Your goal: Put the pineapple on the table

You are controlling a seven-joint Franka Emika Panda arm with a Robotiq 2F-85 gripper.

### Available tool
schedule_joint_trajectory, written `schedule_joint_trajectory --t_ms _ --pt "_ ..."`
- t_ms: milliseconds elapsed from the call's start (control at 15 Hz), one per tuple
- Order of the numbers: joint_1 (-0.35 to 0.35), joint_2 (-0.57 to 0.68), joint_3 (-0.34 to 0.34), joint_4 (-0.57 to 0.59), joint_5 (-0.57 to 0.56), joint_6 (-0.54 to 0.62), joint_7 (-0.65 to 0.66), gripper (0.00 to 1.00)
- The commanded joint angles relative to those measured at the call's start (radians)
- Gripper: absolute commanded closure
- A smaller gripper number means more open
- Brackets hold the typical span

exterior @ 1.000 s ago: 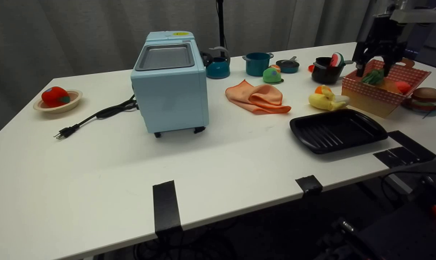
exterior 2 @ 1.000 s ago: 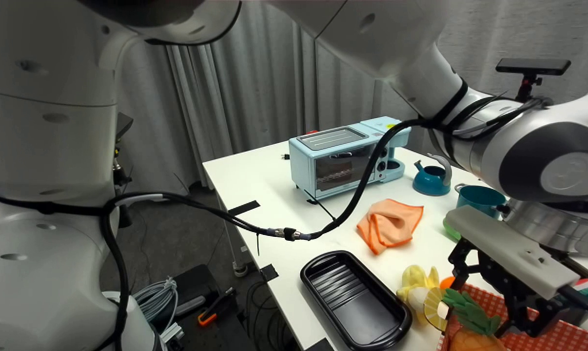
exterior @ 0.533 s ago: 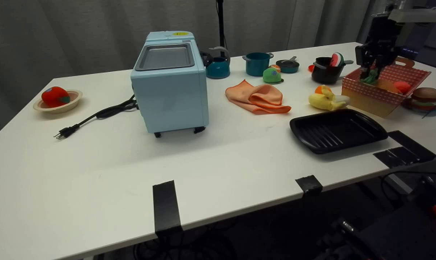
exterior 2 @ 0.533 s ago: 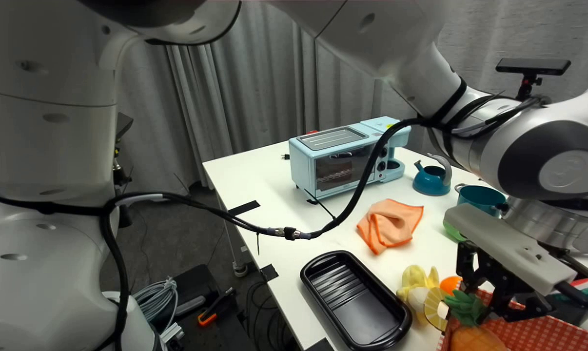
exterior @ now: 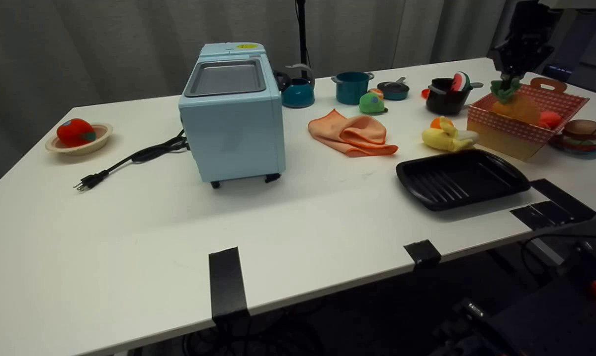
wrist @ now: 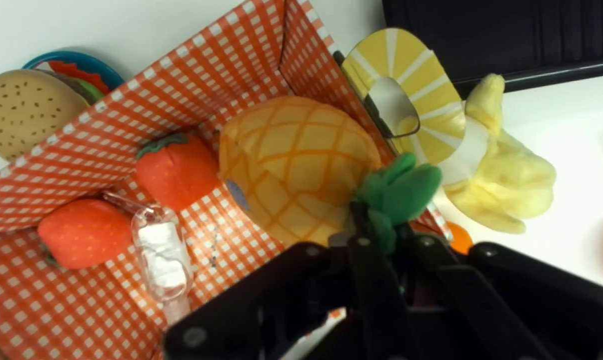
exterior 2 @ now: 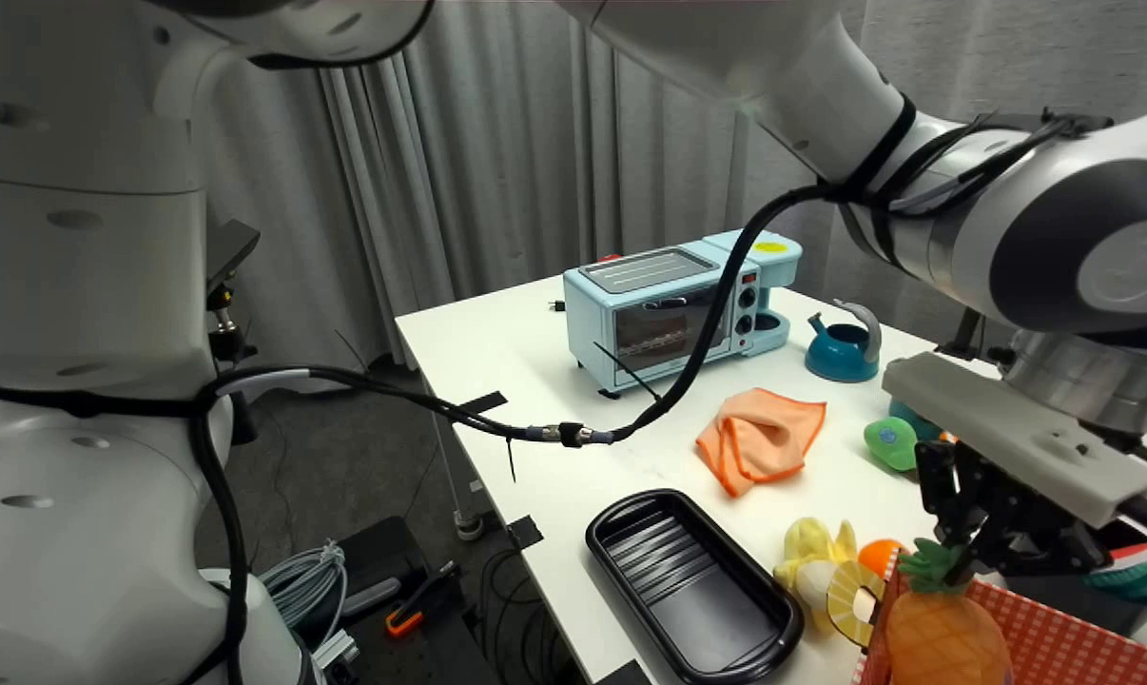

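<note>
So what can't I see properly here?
Bottom of the toy pineapple: in an exterior view, behind the gingham basket wall.
Part of its green tuft: wrist view, behind the gripper fingers.
Most of the teal pot: in an exterior view, behind the pale wrist bar.
Any writing on the clear bottle: wrist view, too blurred.

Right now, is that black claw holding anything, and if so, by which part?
Yes, the toy pineapple: the gripper pinches it by its green leafy tuft, not the body.
</note>
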Motion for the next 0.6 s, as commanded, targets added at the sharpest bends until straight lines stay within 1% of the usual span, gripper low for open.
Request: schedule_joint_trajectory --t_ms 0,533 --pt "-0.003 -0.097 -0.005 0.014 -0.001 -0.022 -0.003 0.97" --pt "0.035 -0.29 -0.002 0.054 -0.003 0.032 -0.007 0.97"
